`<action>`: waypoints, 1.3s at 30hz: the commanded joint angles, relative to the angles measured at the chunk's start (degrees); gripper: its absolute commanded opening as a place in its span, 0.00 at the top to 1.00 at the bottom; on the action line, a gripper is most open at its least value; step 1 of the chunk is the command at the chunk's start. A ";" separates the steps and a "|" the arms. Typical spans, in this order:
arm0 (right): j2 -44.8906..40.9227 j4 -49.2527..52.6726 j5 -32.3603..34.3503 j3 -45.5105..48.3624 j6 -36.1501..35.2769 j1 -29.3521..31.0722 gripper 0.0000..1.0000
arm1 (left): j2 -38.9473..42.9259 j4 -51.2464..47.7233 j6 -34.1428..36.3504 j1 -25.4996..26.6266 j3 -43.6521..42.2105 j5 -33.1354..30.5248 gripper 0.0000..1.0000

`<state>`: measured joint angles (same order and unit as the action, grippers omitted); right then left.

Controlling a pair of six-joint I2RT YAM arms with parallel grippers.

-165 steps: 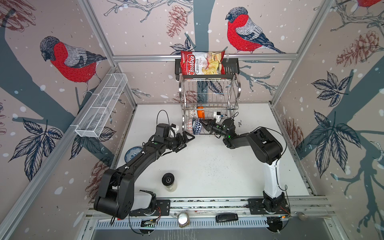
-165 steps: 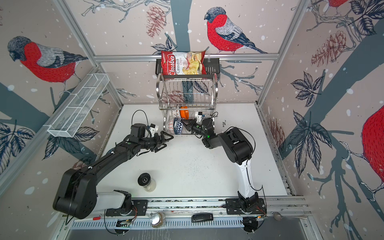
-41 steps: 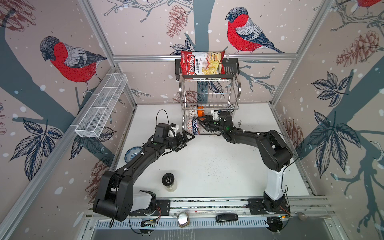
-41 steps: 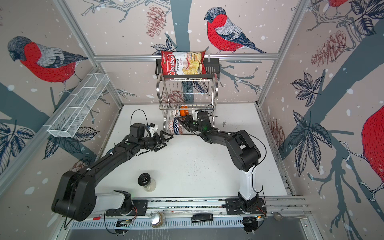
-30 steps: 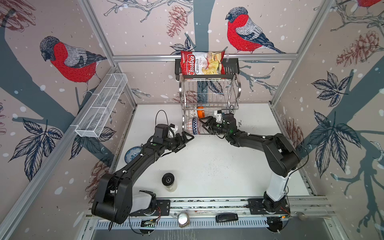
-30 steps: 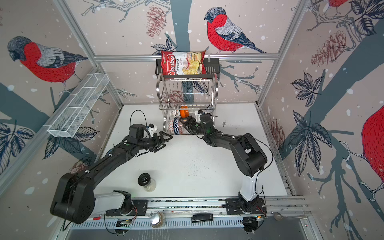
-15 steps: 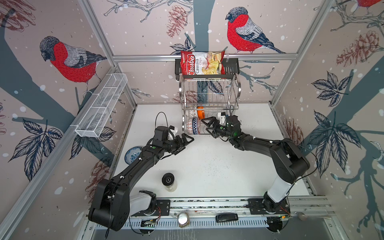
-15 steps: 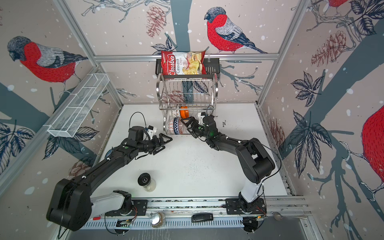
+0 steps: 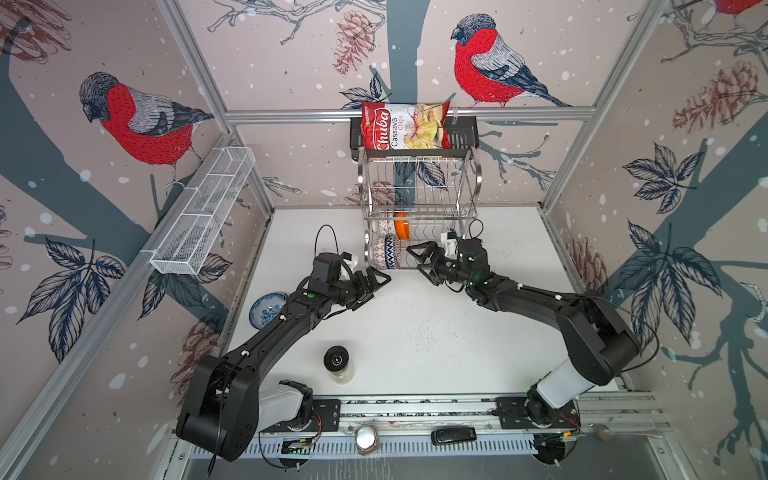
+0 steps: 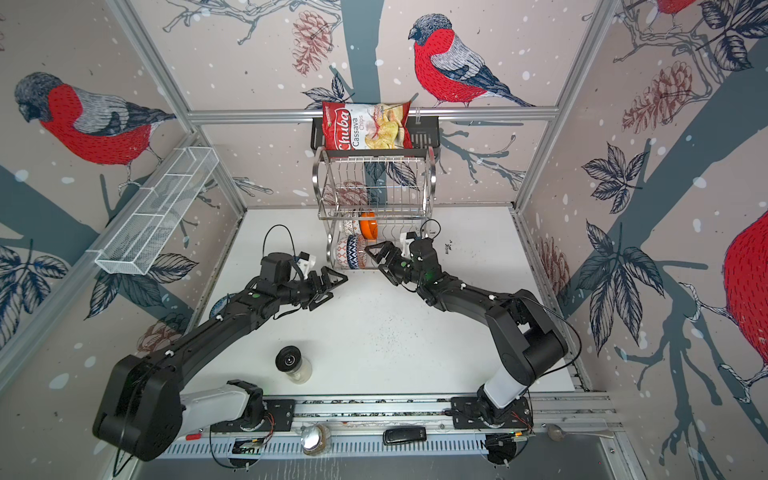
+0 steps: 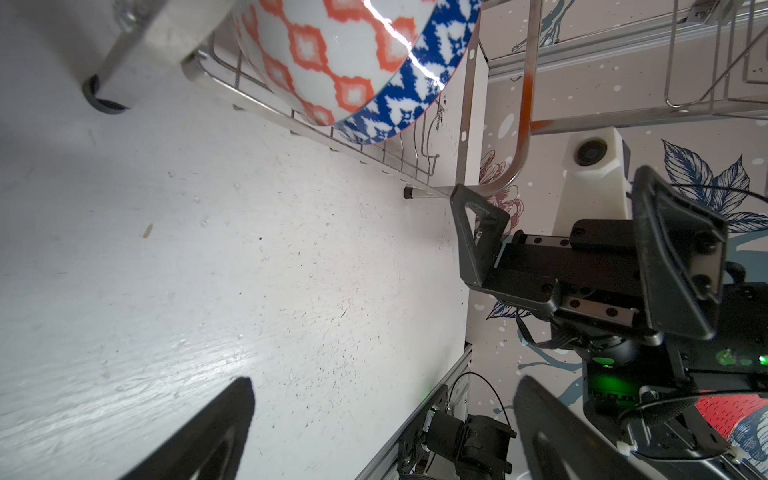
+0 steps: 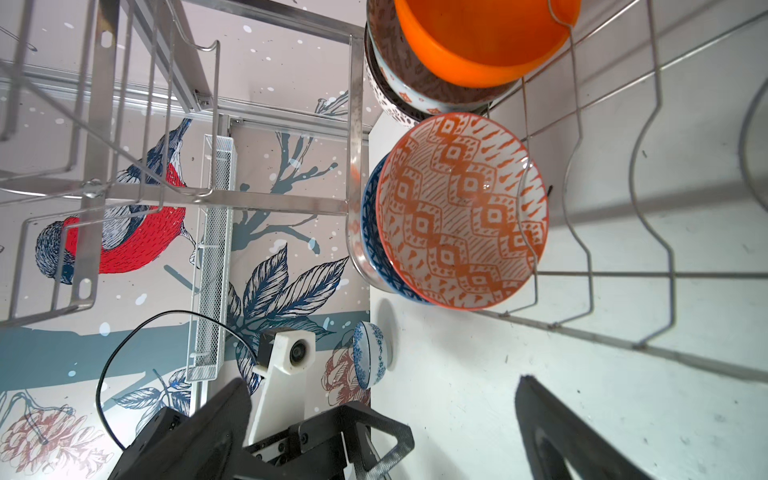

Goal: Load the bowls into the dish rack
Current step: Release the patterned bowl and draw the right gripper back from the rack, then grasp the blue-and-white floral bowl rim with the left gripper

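The dish rack (image 9: 419, 199) (image 10: 376, 195) stands at the back of the table in both top views. On its lower tier a red-orange patterned bowl (image 9: 379, 254) (image 11: 324, 54) and a blue triangle-patterned bowl (image 9: 390, 257) (image 11: 411, 83) stand on edge together. Behind them sit a plain orange bowl (image 9: 401, 226) (image 12: 482, 37) and a white patterned bowl (image 12: 399, 62). A blue-white floral bowl (image 9: 268, 309) (image 12: 370, 353) lies on the table at the left wall. My right gripper (image 9: 415, 259) (image 12: 382, 384) is open and empty just right of the racked bowls. My left gripper (image 9: 374, 291) (image 11: 384, 386) hangs open and empty in front of the rack.
A black-lidded jar (image 9: 337, 360) stands near the table's front. A chips bag (image 9: 401, 126) rests on the black basket above the rack. A long white mesh tray (image 9: 203, 218) hangs on the left wall. Rack legs and wires (image 12: 582, 249) lie close to my right fingers.
My right gripper has opened wide and drawn back to the right, out from the racked bowls. The left gripper has hardly moved, still open.
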<state>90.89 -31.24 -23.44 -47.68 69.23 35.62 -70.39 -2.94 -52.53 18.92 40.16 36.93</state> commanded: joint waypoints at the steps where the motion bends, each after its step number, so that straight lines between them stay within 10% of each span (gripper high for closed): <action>1: -3.79 0.61 4.34 2.82 -0.04 1.09 0.00 | 0.67 1.57 0.50 0.07 -0.89 -0.33 0.03; 7: -11.05 6.99 10.48 5.96 -2.85 2.93 0.00 | 2.98 -1.42 2.13 0.10 -1.05 -1.61 0.02; 17: -13.35 20.74 13.59 -0.65 -16.98 5.23 0.00 | 1.17 -28.01 10.69 -0.61 12.33 -21.08 0.03; 39: -8.91 27.72 12.47 -6.50 -33.98 18.76 0.00 | 1.11 -49.17 18.67 -16.64 16.37 -47.31 0.03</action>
<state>81.56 -5.02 -9.89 -53.78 37.45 53.80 -68.73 -50.33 -36.36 3.84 56.58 -7.38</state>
